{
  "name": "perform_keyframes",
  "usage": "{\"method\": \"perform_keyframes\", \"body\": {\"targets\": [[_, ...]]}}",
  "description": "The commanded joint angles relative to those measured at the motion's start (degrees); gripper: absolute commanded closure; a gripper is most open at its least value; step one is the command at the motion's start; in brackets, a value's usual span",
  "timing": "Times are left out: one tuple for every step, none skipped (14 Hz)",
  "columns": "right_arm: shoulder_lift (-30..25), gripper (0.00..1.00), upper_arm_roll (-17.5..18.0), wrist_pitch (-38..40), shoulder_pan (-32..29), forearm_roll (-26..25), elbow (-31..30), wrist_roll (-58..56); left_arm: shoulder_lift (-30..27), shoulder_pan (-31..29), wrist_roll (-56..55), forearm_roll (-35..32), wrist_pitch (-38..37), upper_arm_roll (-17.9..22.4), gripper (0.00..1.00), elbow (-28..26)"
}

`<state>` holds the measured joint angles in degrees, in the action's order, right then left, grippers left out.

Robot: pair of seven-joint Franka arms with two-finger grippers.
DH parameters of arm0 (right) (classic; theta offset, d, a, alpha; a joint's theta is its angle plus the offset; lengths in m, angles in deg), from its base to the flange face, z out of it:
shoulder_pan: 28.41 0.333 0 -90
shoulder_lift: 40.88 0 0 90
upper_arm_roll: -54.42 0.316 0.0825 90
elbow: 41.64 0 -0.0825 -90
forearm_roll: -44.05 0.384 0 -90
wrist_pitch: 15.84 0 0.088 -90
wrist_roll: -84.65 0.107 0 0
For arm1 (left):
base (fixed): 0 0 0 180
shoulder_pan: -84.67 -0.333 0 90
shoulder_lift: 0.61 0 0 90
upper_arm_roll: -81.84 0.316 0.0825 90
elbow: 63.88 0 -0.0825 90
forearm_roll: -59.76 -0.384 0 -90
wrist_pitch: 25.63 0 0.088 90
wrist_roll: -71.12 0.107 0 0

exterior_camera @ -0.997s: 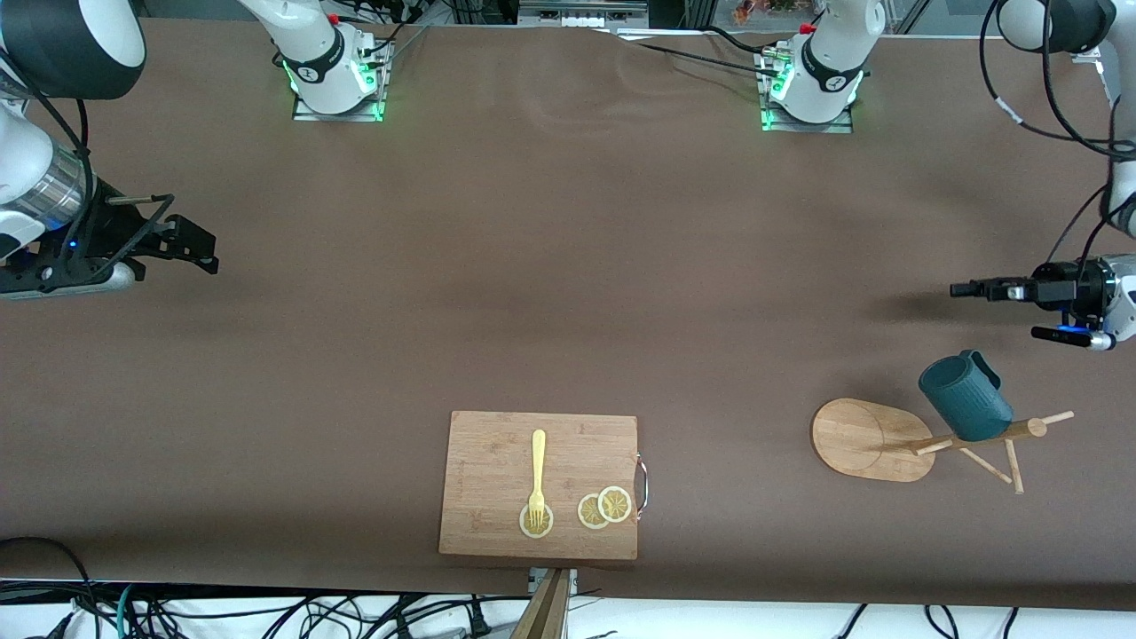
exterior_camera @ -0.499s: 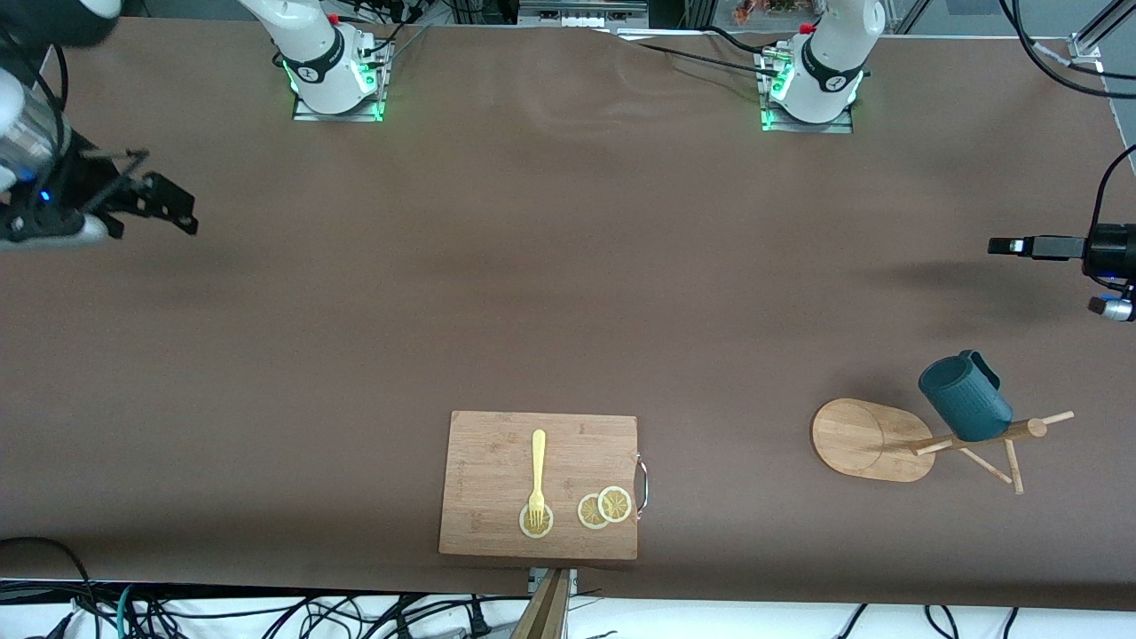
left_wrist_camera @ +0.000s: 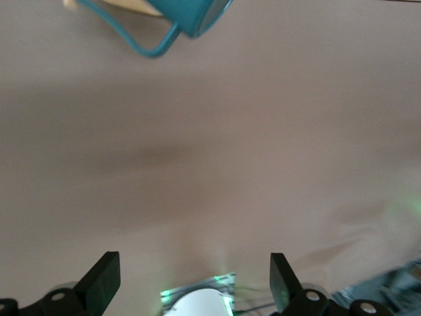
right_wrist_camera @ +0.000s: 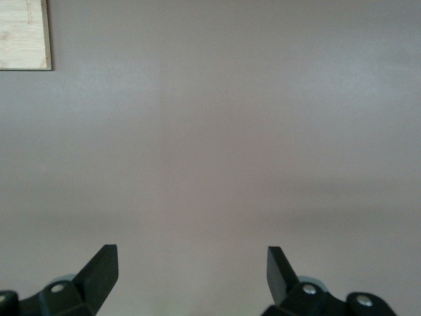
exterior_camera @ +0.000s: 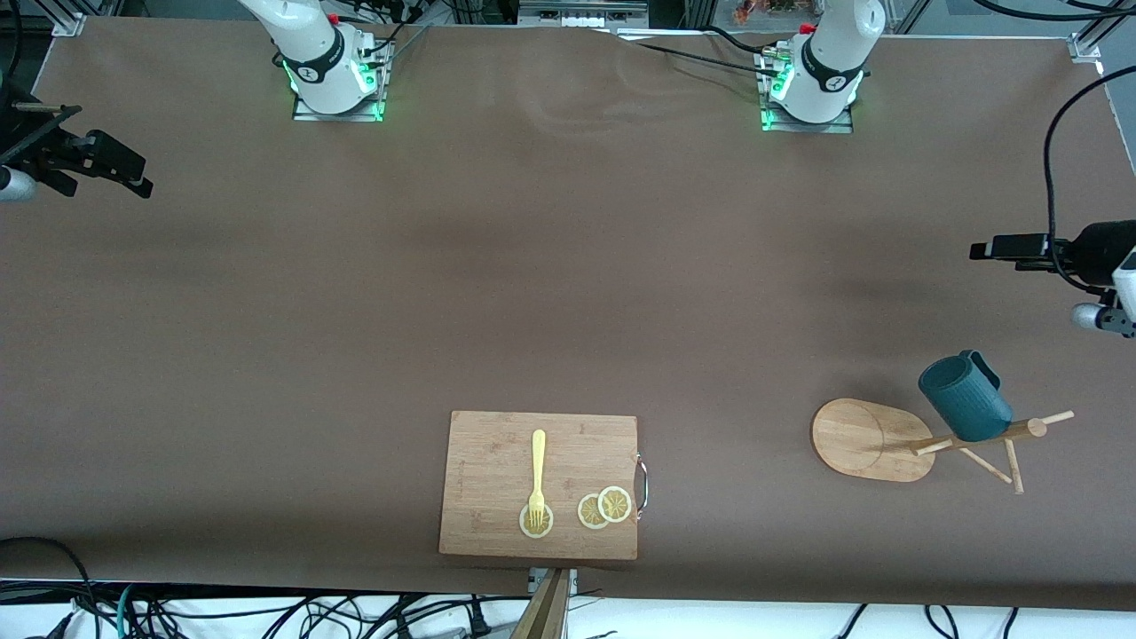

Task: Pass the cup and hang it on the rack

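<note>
The dark teal cup (exterior_camera: 966, 398) hangs tilted on a peg of the bamboo rack (exterior_camera: 865, 439), which stands near the left arm's end of the table. Its handle points up toward the bases. My left gripper (exterior_camera: 983, 250) is open and empty, in the air over bare table and apart from the cup. The left wrist view shows the cup (left_wrist_camera: 191, 12) at its edge and the gripper (left_wrist_camera: 192, 280) open. My right gripper (exterior_camera: 135, 177) is open and empty over the right arm's end of the table. It is also open in the right wrist view (right_wrist_camera: 191, 270).
A rectangular bamboo cutting board (exterior_camera: 497, 444) lies near the front edge of the table. It carries a yellow fork (exterior_camera: 537, 475) and lemon slices (exterior_camera: 603, 508). Its corner shows in the right wrist view (right_wrist_camera: 23, 33). Both arm bases (exterior_camera: 333, 75) stand at the top.
Both arms have drawn back. The right gripper has moved toward its end of the table and toward the bases. The left gripper has pulled away from the cup. Cup and rack are unmoved.
</note>
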<state>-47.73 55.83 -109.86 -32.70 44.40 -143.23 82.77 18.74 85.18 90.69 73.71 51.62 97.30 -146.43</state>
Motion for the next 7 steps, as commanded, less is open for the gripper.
{"method": "perform_keyframes", "body": {"targets": [[1.9,0.00,0.2,2.7,0.0,0.5,2.2,0.0,-2.7,1.8,-3.9,-6.5,3.1,-4.0,0.00,1.9],[2.5,0.00,0.2,2.7,0.1,0.5,2.3,0.0,-3.2,1.9,-3.9,-6.7,4.2,-4.7,0.00,2.6],[2.8,0.00,0.2,2.7,0.0,0.3,3.4,-0.3,-3.4,2.4,-3.9,-7.5,5.1,-5.0,0.00,3.8],[3.1,0.00,0.3,3.0,0.1,0.5,5.2,-0.3,-4.3,3.0,-3.9,-8.8,5.3,-5.1,0.00,4.8],[3.9,0.00,0.3,3.4,0.1,0.5,5.9,-0.2,-5.8,2.9,-4.0,-8.9,5.4,-5.2,0.00,5.1],[3.9,0.00,0.3,3.4,0.1,0.6,6.1,-0.1,-6.8,3.1,-4.0,-9.0,5.4,-5.2,0.00,5.1],[3.9,0.00,0.3,3.4,0.1,0.6,6.1,-0.1,-7.7,3.1,-4.1,-9.5,5.3,-6.1,0.00,5.0]]}}
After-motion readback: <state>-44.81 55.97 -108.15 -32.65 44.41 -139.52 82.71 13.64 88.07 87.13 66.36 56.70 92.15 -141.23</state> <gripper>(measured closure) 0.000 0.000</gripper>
